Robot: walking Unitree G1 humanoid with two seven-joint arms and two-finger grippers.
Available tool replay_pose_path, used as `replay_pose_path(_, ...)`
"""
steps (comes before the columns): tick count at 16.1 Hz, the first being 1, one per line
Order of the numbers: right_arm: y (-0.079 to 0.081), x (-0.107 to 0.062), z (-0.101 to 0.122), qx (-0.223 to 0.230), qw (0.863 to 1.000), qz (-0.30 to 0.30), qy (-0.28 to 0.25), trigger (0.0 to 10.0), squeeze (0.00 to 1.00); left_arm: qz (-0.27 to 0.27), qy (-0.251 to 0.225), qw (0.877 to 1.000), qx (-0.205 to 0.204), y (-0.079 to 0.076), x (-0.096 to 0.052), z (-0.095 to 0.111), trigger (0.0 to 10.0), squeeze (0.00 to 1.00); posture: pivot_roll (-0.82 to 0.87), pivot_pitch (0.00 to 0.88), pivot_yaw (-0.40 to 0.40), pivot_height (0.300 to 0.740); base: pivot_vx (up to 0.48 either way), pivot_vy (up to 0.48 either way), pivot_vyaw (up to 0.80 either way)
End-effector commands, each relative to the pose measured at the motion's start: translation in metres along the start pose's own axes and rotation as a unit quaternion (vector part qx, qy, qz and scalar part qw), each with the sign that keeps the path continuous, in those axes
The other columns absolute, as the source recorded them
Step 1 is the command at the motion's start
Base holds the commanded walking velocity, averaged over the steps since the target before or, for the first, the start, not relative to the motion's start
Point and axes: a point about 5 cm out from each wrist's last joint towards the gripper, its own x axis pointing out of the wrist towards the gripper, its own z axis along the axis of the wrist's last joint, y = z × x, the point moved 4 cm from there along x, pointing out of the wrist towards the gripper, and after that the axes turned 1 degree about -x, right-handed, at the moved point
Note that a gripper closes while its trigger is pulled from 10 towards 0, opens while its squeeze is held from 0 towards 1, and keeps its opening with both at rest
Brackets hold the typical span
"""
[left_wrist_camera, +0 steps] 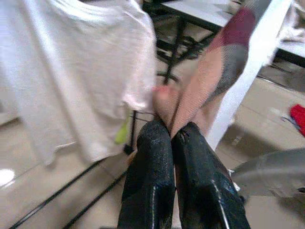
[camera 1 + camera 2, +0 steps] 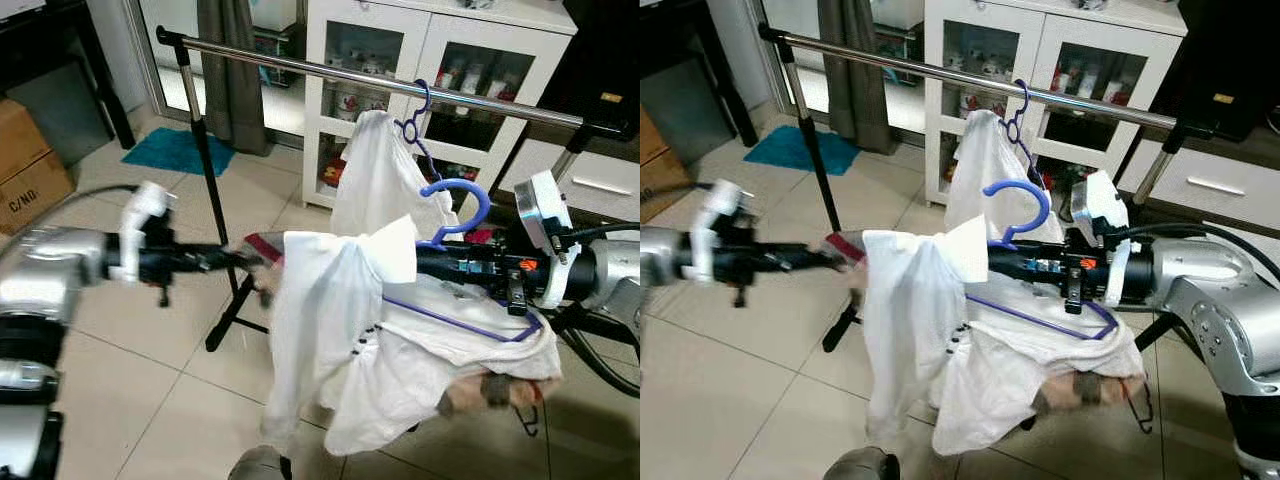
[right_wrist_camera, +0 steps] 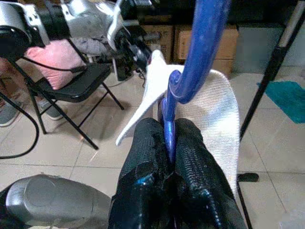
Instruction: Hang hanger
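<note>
Hanger (image 3: 202,57) clamped in right pincer (image 3: 169,138).

White cabinet (image 2: 420,60) with glass doors at the back. Teal mat (image 2: 178,150) on the tiled floor (image 2: 150,380). Cardboard box (image 2: 30,165) far left.

Blue hanger (image 2: 462,205) — white shirt (image 2: 330,330), silver rail (image 2: 330,70), teal mat (image 2: 178,150).

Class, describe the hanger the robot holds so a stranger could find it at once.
Start at the long metal rail. Just below it, the right gripper is shut on a blue hanger with a white shirt. The other hanger is already hooked on the rail.
</note>
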Motion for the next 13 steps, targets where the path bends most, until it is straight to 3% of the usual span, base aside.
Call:
replay_pose_path(1,-0.004,-0.008,0.004,-0.013,1.0,-0.017,0.0,10.0,0.0,0.024,-0.006,1.0,-0.009,0.003,-0.012,-0.002,0.0,0.0,0.1,0.0,0.013,0.74,0.0,0.0,0.0)
replay_pose_path(4,-0.01,-0.014,0.006,-0.017,0.999,-0.033,-0.001,10.0,0.0,0.068,-0.003,0.998,-0.015,0.009,-0.032,-0.007,0.0,0.0,0.1,0.0,0.011,0.74,0.0,0.0,0.0)
replay_pose_path(13,-0.017,-0.023,0.011,-0.025,0.998,-0.054,-0.007,10.0,0.0,0.117,0.011,0.993,-0.028,0.005,-0.059,-0.025,0.0,0.0,0.1,0.0,0.004,0.74,0.0,0.0,0.0)
